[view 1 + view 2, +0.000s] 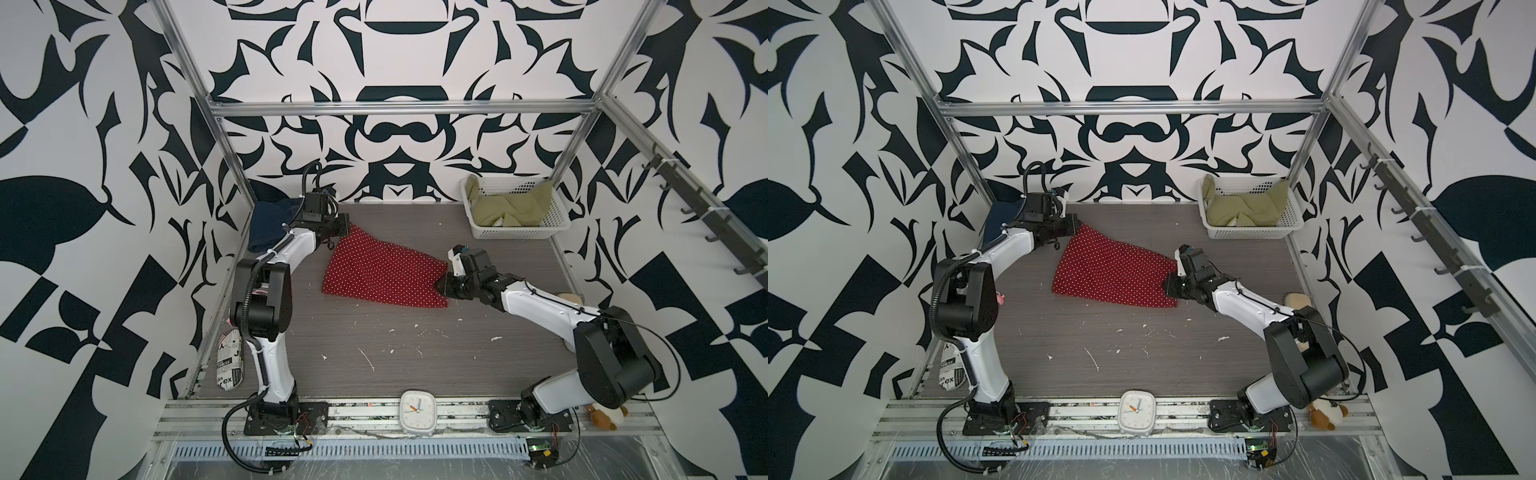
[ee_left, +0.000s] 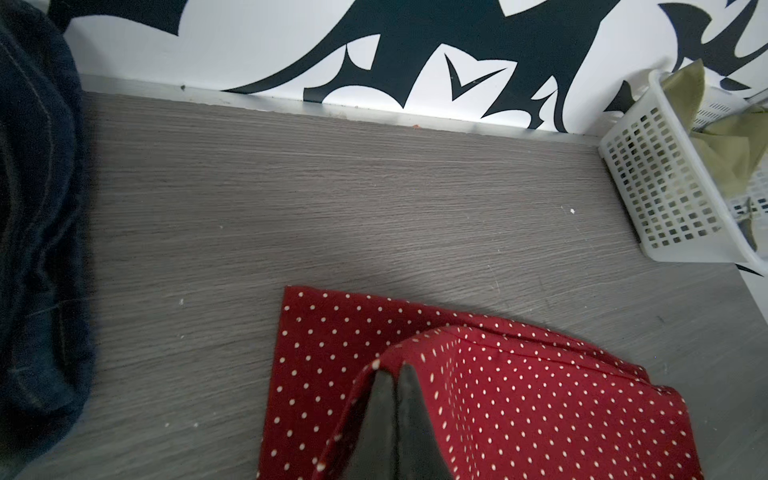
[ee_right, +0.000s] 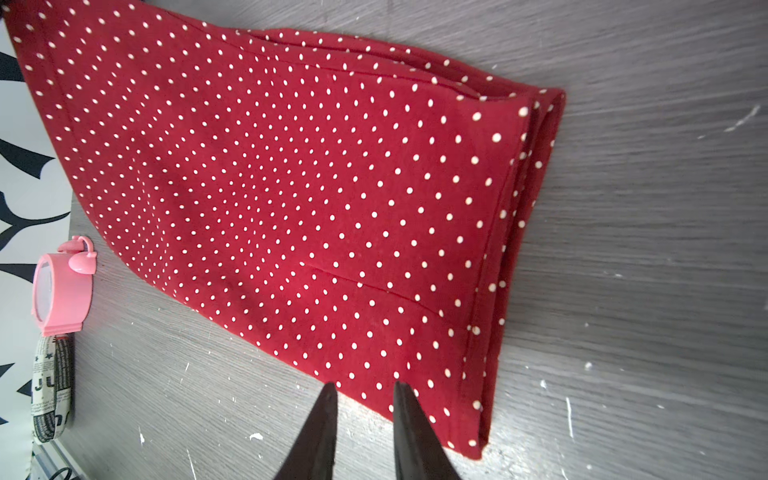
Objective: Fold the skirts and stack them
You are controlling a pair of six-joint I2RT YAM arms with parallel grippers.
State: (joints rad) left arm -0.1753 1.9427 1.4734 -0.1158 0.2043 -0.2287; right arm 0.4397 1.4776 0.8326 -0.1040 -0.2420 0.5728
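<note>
**Left pincer (image 2: 394, 370) shut on the red skirt (image 1: 382, 274), right pincer (image 3: 365, 384) partly open**

In both top views the left pincer presses its fingers together on a raised fold at the upper left corner of the cloth. The right pincer has its tips apart over the lower right hem. This skirt lies in the middle of the worktop (image 1: 374, 353). The denim skirt (image 1: 266, 224) sits at upper left, and the green skirt (image 1: 515, 208) is in the basket (image 1: 515, 232) at upper right.

White basket (image 1: 515, 232) at the back right; white clock (image 1: 417, 412) on the front rail.
</note>
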